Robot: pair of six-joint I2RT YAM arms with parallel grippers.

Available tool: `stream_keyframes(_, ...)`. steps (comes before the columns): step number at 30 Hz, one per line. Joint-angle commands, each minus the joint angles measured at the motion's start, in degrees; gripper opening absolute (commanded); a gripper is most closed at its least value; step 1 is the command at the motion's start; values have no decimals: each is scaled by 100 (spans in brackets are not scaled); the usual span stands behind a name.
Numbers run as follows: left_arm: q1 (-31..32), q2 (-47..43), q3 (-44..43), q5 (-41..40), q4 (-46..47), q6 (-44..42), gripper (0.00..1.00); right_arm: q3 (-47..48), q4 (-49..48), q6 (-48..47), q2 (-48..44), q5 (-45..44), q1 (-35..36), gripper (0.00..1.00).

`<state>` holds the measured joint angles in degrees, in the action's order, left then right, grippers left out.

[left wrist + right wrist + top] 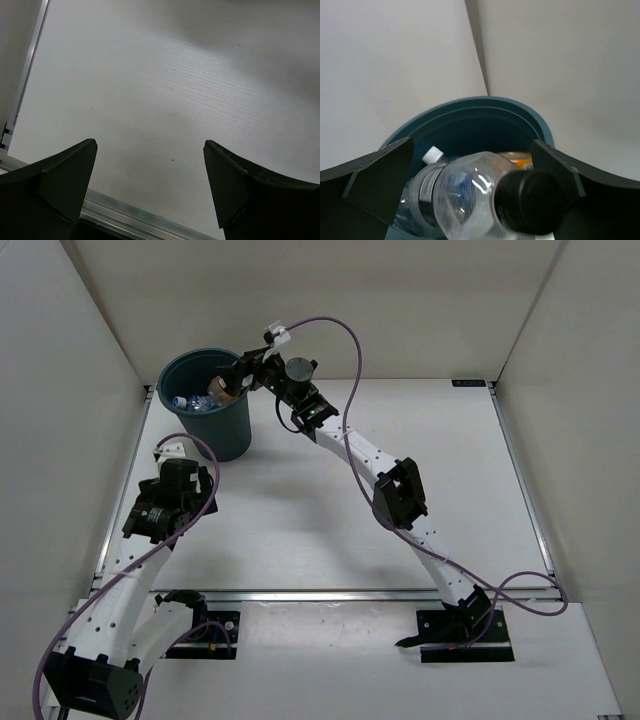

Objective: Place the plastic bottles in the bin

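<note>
1. Desk (pixel 450 490): white and flat. It carries the bin at its far left corner.
2. Right arm (pixel 400 495): stretched long and diagonally from its base to the bin. The right pincer (pixel 238 375) hangs over the right rim.
   - In the wrist view its fingers stand spread, wider than the bottle lying between them.
   - The left finger is plainly off the bottle. Whether the cap brushes the right finger, I cannot tell.
3. Left arm (pixel 120 610): folded back, elbow low, wrist beside the bin. The left pincer (pixel 150 145) is spread and empty, with only bare desk under it.
4. Bin (pixel 228 430): dark teal, tapered, with a mouth far wider than any bottle. Judgement: aim need not be fine.
5. Dark-capped bottle (pixel 470 200): clear and blurred, above the bin mouth and between the right fingers.
   - Judgement: it looks empty, so light. The thin wall will dent under a squeeze and is slick.
   - Best hold would be across the mid-body, or at the stiffer neck just under the cap.
6. White-capped clear bottle (pixel 422 182): lies inside the bin.
7. Orange bottle (pixel 517 159): stubby, inside the bin beyond the dark cap. Judgement: it is stiffer than the clear ones.
8. A fourth bottle: not made out.
</note>
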<state>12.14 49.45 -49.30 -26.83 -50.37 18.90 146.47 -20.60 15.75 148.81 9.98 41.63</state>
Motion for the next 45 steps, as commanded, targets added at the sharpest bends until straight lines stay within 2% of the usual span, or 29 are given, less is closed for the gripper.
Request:
stream_keyframes(1,-19,-23,-185,160,159,0,99,40,284,165,-783,74,-128,99)
stream_keyframes(2,-54,-32,-177,195,194,-26,99,30,372,270,-775,118,-146,99)
stream_keyframes(4,-89,-23,-185,187,177,-9,98,65,477,393,-775,311,-164,86)
stream_keyframes(5,-167,-32,-185,196,150,9,99,170,635,411,-670,399,-146,62)
stream_keyframes(7,-160,-23,-176,195,89,26,99,189,829,220,-705,216,-59,42)
stream_keyframes(9,-168,-15,-159,187,36,26,99,92,699,140,-687,154,73,45)
stream_keyframes(13,-221,-23,-124,257,44,62,98,118,382,393,-485,154,135,41)
stream_keyframes(16,-238,3,-115,301,97,70,99,144,83,753,-274,346,100,46)
stream_keyframes(21,-195,187,-132,301,159,-8,99,250,407,385,-256,382,241,60)
stream_keyframes(23,-98,205,-168,301,211,9,99,294,469,586,-344,504,136,61)
stream_keyframes(26,-80,223,-282,354,264,0,99,487,819,597,-668,698,-119,77)
stream_keyframes(28,-46,205,-405,389,300,-17,99,505,1276,316,-1150,724,-277,99)
stream_keyframes(31,-10,267,-519,459,352,-18,98,373,2321,-98,-1809,542,-461,99)
stream_keyframes(34,7,319,-616,599,370,-18,98,303,4077,156,-2329,-19,-917,99)
stream_keyframes(36,43,363,-677,679,352,-9,99,189,5891,402,-2610,-443,-1252,99)
stream_keyframes(37,25,363,-712,792,378,-9,99,84,6379,559,-2803,-836,-1471,99)
stream_keyframes(40,16,504,-756,1082,475,96,99,-756,8716,552,-3286,-1644,-1938,99)
stream_keyframes(42,-19,705,-818,1459,633,149,99,-2194,9220,639,-3761,-2742,-1948,100)
stream_keyframes(43,-1,785,-827,1531,660,184,98,-2663,9223,640,-4172,-2947,-1870,99)
stream_keyframes(45,-45,1004,-906,1811,765,281,98,-4662,8857,780,-4956,-3596,-1685,99)
